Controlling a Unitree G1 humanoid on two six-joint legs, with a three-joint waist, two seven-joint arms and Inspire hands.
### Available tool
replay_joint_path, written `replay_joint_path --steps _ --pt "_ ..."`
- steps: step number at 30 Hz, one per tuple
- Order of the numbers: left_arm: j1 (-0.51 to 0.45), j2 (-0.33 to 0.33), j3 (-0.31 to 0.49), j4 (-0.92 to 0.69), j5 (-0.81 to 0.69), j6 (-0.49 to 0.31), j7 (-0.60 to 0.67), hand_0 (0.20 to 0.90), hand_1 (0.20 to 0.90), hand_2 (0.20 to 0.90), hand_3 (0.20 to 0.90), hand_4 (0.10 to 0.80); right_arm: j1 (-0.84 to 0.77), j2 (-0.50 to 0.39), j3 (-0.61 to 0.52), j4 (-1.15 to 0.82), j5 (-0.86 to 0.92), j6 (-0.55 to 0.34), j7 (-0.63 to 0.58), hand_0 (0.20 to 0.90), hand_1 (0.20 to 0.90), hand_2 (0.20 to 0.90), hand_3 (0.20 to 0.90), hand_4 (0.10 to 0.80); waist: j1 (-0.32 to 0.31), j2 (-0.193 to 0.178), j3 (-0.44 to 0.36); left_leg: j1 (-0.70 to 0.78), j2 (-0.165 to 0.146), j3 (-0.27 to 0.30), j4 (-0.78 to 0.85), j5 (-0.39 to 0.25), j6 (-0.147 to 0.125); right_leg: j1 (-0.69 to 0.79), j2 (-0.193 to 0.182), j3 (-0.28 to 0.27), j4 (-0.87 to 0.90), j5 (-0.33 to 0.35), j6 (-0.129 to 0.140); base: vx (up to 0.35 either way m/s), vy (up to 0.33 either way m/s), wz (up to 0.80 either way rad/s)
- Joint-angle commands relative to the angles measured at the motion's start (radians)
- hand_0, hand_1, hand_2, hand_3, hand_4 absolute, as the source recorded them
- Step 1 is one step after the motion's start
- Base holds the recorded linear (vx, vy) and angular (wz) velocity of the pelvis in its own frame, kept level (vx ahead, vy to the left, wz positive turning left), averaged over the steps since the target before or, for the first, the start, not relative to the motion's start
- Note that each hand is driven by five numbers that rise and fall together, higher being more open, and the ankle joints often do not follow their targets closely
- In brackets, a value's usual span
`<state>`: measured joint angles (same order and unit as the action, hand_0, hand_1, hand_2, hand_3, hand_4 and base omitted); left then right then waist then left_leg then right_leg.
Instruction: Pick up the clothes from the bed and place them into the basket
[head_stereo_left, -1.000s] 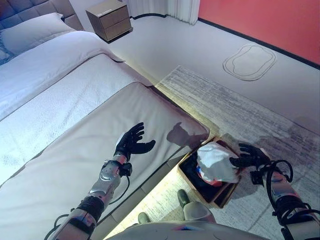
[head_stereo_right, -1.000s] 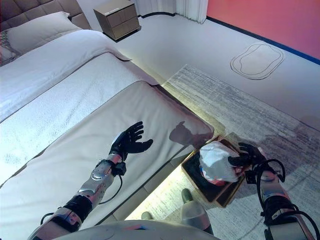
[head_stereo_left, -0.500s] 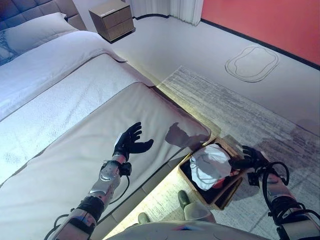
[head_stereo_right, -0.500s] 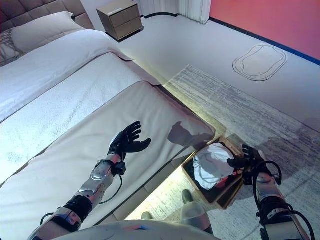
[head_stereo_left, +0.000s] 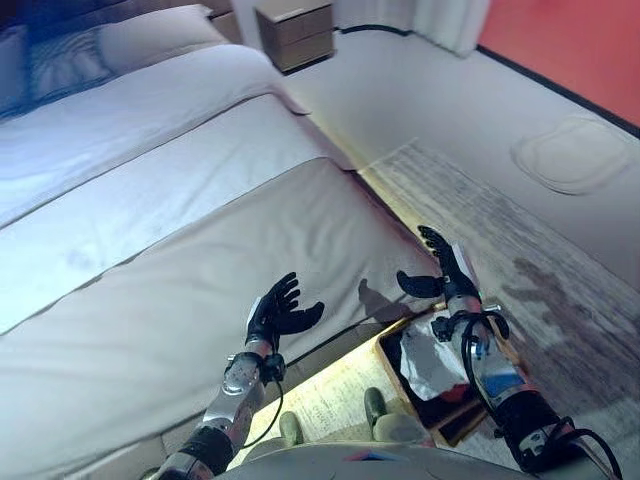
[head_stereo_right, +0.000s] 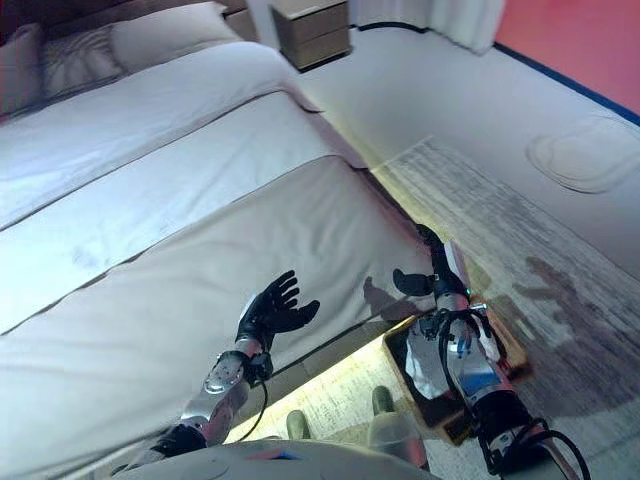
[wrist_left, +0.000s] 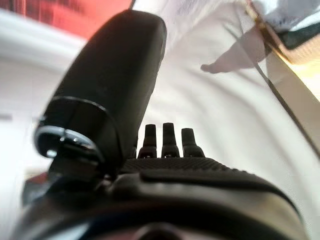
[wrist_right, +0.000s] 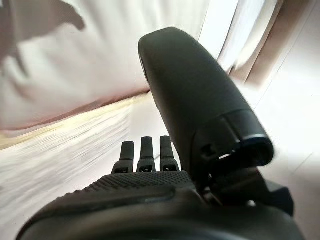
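White clothes (head_stereo_left: 432, 366) lie inside the dark wooden basket (head_stereo_left: 398, 360) on the rug beside the bed's corner. My right hand (head_stereo_left: 441, 272) hangs open above the basket's far edge, by the bed's corner, holding nothing. My left hand (head_stereo_left: 276, 312) is open, fingers spread, over the beige bed cover (head_stereo_left: 160, 300). No loose clothes show on the bed. In the wrist views each hand (wrist_left: 165, 145) (wrist_right: 145, 155) has straight fingers and an empty grasp.
The bed (head_stereo_left: 150, 160) fills the left, with pillows (head_stereo_left: 150, 35) at its head. A wooden nightstand (head_stereo_left: 295, 20) stands at the back. A grey patterned rug (head_stereo_left: 520, 260) covers the floor on the right, below a red wall (head_stereo_left: 580, 40).
The white clothes left my right hand and dropped into the basket. My right hand rose and moved toward the bed's corner, now open. The camera turned toward the bed.
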<state>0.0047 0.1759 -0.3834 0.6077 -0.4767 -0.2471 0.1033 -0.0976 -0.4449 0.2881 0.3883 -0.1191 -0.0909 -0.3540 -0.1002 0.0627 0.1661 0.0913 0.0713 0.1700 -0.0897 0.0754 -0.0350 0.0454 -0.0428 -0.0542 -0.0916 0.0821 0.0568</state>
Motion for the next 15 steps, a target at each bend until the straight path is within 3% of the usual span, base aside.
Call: replay_joint_path --steps 1,7,15 --pt "-0.028 0.056 0.056 -0.073 0.022 -0.094 -0.021 0.9 0.9 0.9 0.9 0.8 -0.028 -0.019 -0.022 -0.124 -0.062 -0.11 -0.009 0.9 0.9 0.9 0.9 0.8 0.03 -0.054 -0.044 0.017 -0.022 -0.074 0.02 -0.136 0.014 -0.004 -0.033 -0.002 0.049 -0.078 0.022 0.047 -0.017 0.31" --pt "0.012 0.079 0.109 -0.093 0.012 -0.073 -0.046 0.9 0.9 0.9 0.9 0.8 0.018 -0.046 0.003 -0.2 -0.138 -0.106 -0.011 0.9 0.9 0.9 0.9 0.8 0.084 -0.071 -0.044 0.0 -0.027 -0.121 0.015 -0.121 0.014 0.017 -0.05 -0.075 0.039 -0.085 0.029 0.055 -0.033 0.35" --pt "0.039 0.117 0.099 -0.13 0.014 -0.05 -0.092 0.9 0.9 0.9 0.9 0.8 0.021 -0.051 0.059 -0.198 -0.142 -0.074 -0.025 0.9 0.9 0.9 0.9 0.8 0.138 -0.081 -0.037 -0.002 -0.026 -0.159 0.002 -0.108 0.015 0.054 -0.065 -0.149 0.033 -0.087 0.041 0.021 -0.023 0.26"
